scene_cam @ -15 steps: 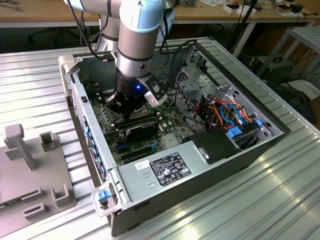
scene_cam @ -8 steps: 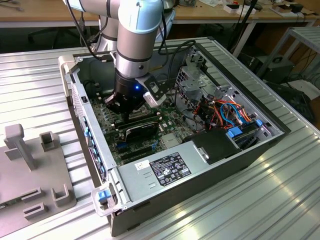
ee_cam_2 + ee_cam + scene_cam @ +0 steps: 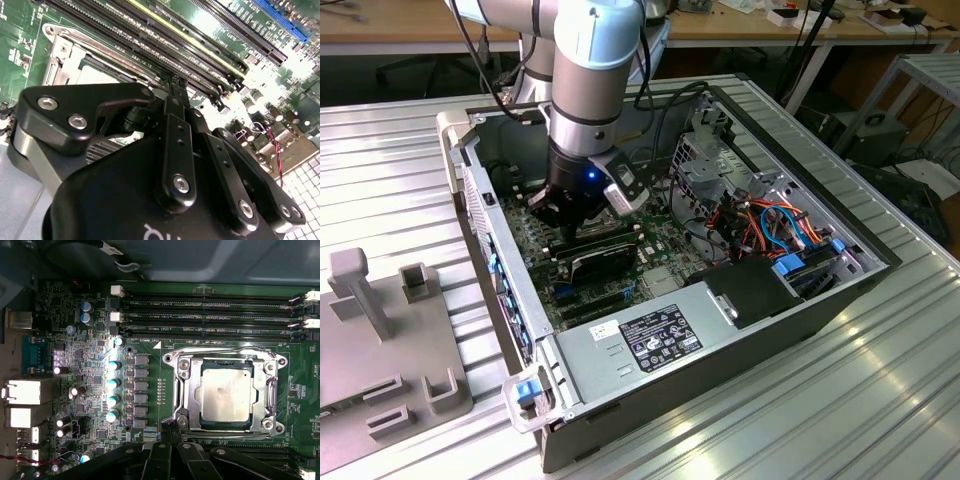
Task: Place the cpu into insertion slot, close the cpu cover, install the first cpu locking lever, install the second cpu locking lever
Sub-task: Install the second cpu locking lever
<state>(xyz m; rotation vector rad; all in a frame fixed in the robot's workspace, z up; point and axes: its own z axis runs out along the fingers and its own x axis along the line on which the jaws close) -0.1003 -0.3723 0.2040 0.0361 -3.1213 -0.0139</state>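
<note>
First wrist view: the cpu (image 3: 226, 394) lies seated in the insertion slot (image 3: 205, 421), its dull silver top showing through the window of the cpu cover (image 3: 189, 390), which lies down flat over the socket frame. A thin wire locking lever (image 3: 225, 351) runs along the socket edge nearest the memory slots (image 3: 210, 317), and another lever (image 3: 272, 390) runs down an adjacent side; whether either is hooked under its catch I cannot tell. The gripper (image 3: 170, 432) hangs just beside the socket's edge, its fingers (image 3: 176, 436) drawn narrow together and holding nothing. In the exterior view the arm reaches down into the open computer case (image 3: 820, 300). I judge placing and closing done and the lever steps in hand. Latching a lever calls for pressing the wire down and sideways under its hook.
</note>
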